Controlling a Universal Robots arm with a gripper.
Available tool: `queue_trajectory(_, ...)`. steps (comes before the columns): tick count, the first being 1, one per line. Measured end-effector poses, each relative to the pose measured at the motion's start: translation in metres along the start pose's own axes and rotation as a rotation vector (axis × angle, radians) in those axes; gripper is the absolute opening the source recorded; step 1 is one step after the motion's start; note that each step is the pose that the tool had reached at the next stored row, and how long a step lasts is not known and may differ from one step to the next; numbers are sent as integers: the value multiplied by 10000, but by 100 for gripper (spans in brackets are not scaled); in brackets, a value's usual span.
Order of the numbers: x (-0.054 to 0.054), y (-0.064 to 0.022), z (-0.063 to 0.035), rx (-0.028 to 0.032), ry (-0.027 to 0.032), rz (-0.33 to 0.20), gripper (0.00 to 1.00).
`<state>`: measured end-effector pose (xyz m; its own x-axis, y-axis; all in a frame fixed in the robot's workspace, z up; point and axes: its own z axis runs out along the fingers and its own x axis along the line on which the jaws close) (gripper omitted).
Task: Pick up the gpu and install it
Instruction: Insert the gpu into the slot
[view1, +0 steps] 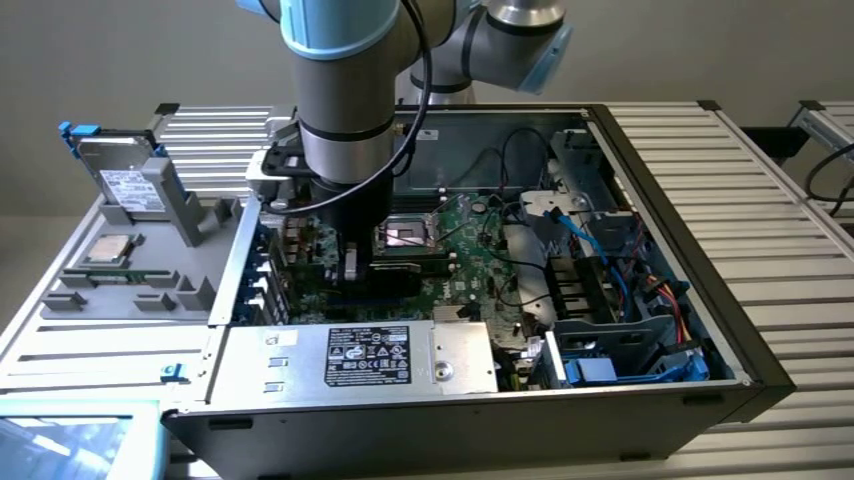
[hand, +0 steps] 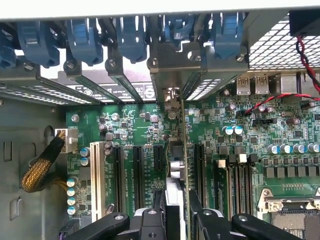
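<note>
Black gripper (hand: 175, 215) links fill the near edge of the wrist view, and its fingers (hand: 194, 212) are closed from both sides on the top edge of the gpu (hand: 176, 167). The card stands upright and edge-on between them, reaching away toward the rear wall of the case (view1: 667, 180).

Pick-up looks done: the gpu is off any rest and inside the open case, low over the motherboard (hand: 135, 130). It runs parallel to the long black slots (hand: 137, 165) and sits between two of them. Its silver bracket (hand: 170, 75) is up against the rear openings, under the row of blue latches (hand: 131, 35). Whether the card's lower edge is fully home in its slot is hidden by the card itself, so seating cannot be confirmed. Judging by the grip on the card, the install is not finished; release and any latching are left.

In the exterior view the arm (view1: 347, 80) comes down almost vertically into the case, wrist pointing straight down. It is over the board's part toward the exterior view's left, just beside the CPU socket (view1: 407, 238).
</note>
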<state>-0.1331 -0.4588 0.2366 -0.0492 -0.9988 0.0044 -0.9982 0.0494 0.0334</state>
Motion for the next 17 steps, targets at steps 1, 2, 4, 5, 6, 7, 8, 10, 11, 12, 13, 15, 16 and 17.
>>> queue_trajectory(1,0,0,3,0,0,-1,29)
queue_trajectory(2,0,0,5,-1,1,-1,29)
queue_trajectory(4,-1,1,11,-2,3,0,29)
queue_trajectory(5,-4,0,21,5,-11,0,29)
queue_trajectory(6,-4,1,24,5,-6,0,29)
queue_trajectory(7,-4,2,24,3,-3,-1,29)
queue_trajectory(8,-4,2,23,2,-1,-2,29)
queue_trajectory(10,-3,2,22,0,1,-1,29)
queue_trajectory(11,-3,3,20,1,0,0,29)
queue_trajectory(12,-3,3,18,1,-1,0,29)
queue_trajectory(13,-3,3,18,1,-2,0,29)
queue_trajectory(15,-4,-6,14,-5,3,2,29)
queue_trajectory(16,-4,-14,12,-7,6,6,29)
queue_trajectory(17,-4,-14,12,-3,6,5,29)
